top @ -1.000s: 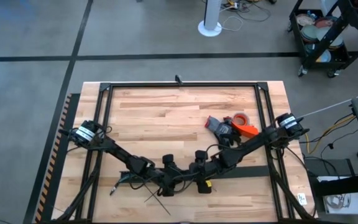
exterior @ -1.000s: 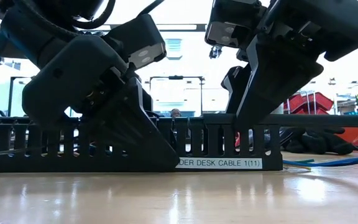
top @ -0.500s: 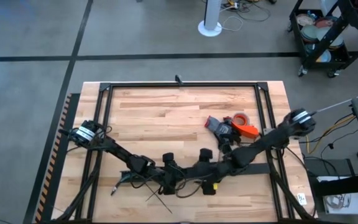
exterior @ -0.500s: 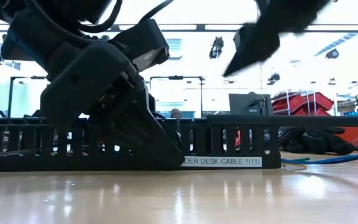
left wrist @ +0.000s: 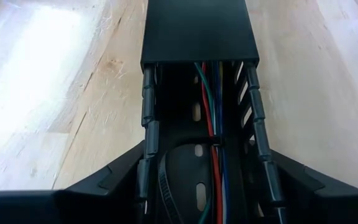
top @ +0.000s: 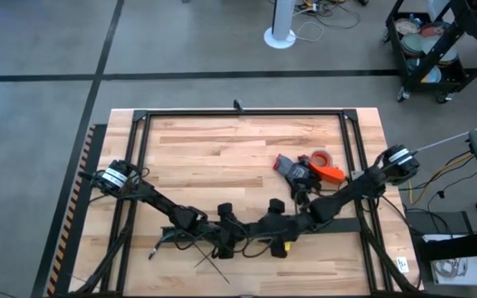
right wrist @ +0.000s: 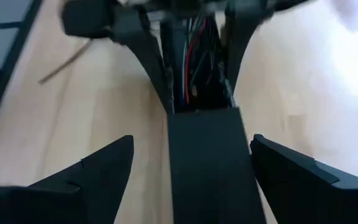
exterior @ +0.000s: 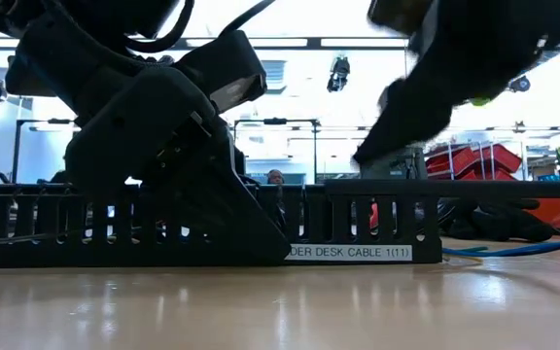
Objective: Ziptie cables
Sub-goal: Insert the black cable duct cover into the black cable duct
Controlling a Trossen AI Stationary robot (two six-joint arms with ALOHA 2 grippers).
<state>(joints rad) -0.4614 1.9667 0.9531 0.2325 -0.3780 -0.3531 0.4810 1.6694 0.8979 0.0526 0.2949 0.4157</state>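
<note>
A long black comb-toothed duct (top: 251, 242) lies along the table's near side; its far part carries a flat lid (left wrist: 197, 31). In the uncovered part run the cables (left wrist: 215, 180), coloured red, green and blue, with a black ziptie (left wrist: 211, 142) looped around them. Loose zipties (top: 210, 262) lie on the wood nearer the front edge. My left gripper (left wrist: 207, 149) is open, low over the uncovered duct with one finger on each side. My right gripper (right wrist: 191, 139) is open above the lidded part, its fingers level with the lid's two sides, raised in the low view (exterior: 411, 117). My left gripper comes down over the duct from above, with one finger (left wrist: 126, 171) beside each outer wall of the uncovered stretch (left wrist: 146, 134). I cannot tell whether the fingers touch the walls. The duct stays flat on the table.
An orange tool (top: 330, 174), a red tape roll (top: 320, 156) and a dark object (top: 286, 164) sit at the back right. Black frame rails (top: 139, 157) border the wooden top. Bare wood lies in the middle and far part.
My right gripper has lifted off the duct's lidded end, swung up, and has since come part of the way back down over it. The duct and my left gripper have stayed where they were.
</note>
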